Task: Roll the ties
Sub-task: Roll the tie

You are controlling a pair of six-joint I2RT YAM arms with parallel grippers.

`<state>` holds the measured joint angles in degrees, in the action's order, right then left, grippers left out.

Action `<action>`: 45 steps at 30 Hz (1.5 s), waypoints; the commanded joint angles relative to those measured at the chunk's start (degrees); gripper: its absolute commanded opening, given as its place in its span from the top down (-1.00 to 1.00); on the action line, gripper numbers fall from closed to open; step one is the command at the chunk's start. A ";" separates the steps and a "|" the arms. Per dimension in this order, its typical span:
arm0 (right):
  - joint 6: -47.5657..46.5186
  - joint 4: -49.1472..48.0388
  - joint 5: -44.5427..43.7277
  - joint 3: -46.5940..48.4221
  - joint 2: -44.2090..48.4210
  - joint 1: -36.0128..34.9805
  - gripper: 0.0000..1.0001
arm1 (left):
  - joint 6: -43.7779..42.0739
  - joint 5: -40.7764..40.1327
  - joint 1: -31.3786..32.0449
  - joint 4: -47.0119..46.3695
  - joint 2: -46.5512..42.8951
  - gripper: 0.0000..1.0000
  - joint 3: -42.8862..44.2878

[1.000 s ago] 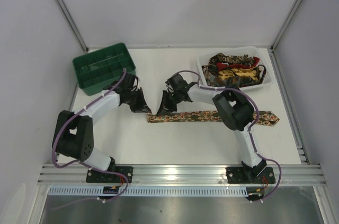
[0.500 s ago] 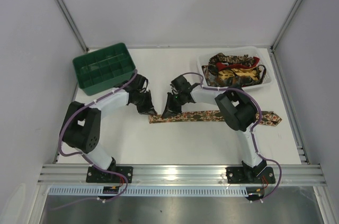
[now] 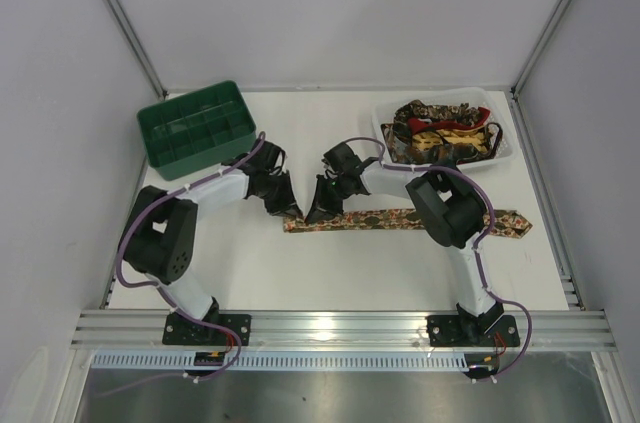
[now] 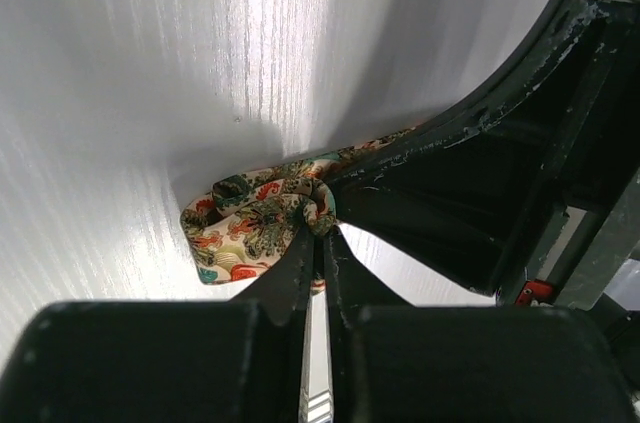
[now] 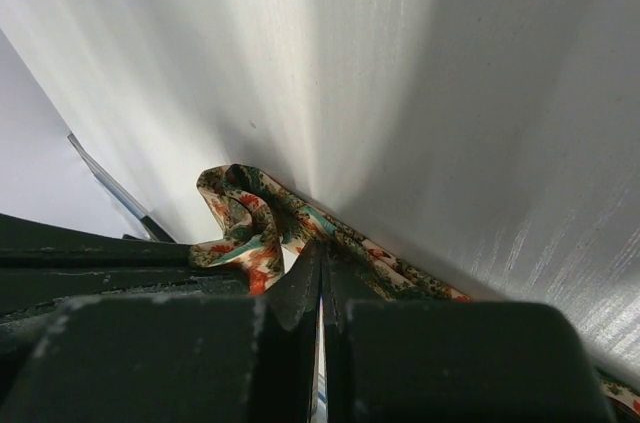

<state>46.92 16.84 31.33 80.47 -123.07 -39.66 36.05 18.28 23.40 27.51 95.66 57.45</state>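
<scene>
A floral tie point(image 3: 380, 220) lies stretched across the table, its pointed end at the right. Its left end is bunched into a loose curl point(image 4: 250, 228), which the right wrist view also shows point(image 5: 245, 218). My left gripper point(image 3: 291, 211) is down at that end, and its jaws point(image 4: 322, 233) are shut on a fold of the fabric. Just to its right, my right gripper point(image 3: 316, 213) is shut too, its tips point(image 5: 322, 255) pinching the tie beside the curl. The two grippers face each other closely; the right one's dark fingers point(image 4: 450, 193) fill the left wrist view's right side.
A white tray point(image 3: 440, 94) at the back right holds several more ties point(image 3: 440, 133) in a heap. A green compartmented crate point(image 3: 195, 128) stands at the back left. My right arm's elbow hangs over the middle of the stretched tie. Walls close in the table.
My left arm has swung right, bringing its gripper onto the tie's left end. The right gripper shifted slightly right, and the tie's end moved a little right with it.
</scene>
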 commanded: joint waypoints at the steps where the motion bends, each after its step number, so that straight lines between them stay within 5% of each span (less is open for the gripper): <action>1: -0.33 1.88 -2.42 -1.19 2.04 0.28 1.00 | 1.39 1.58 0.77 -2.46 1.11 0.83 1.52; 20: -0.24 1.09 -1.63 -4.27 10.30 3.18 1.00 | 3.41 2.81 0.86 -13.35 -1.78 0.02 -7.25; 40: -2.09 1.88 0.57 -1.02 9.16 2.22 1.00 | 1.57 0.35 0.60 -13.36 -17.07 -0.22 -9.64; 44: -1.92 1.88 1.27 0.12 9.42 1.60 1.00 | -0.28 -3.86 -1.85 -6.51 -20.68 -0.15 -8.50; 45: -2.00 1.71 1.54 0.30 9.77 1.34 1.00 | -0.54 -4.22 -2.65 -5.20 -21.47 0.08 -8.41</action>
<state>45.80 18.87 31.07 78.06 -114.89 -37.41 38.04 17.76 22.96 17.63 78.22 47.88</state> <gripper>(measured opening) 0.009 0.527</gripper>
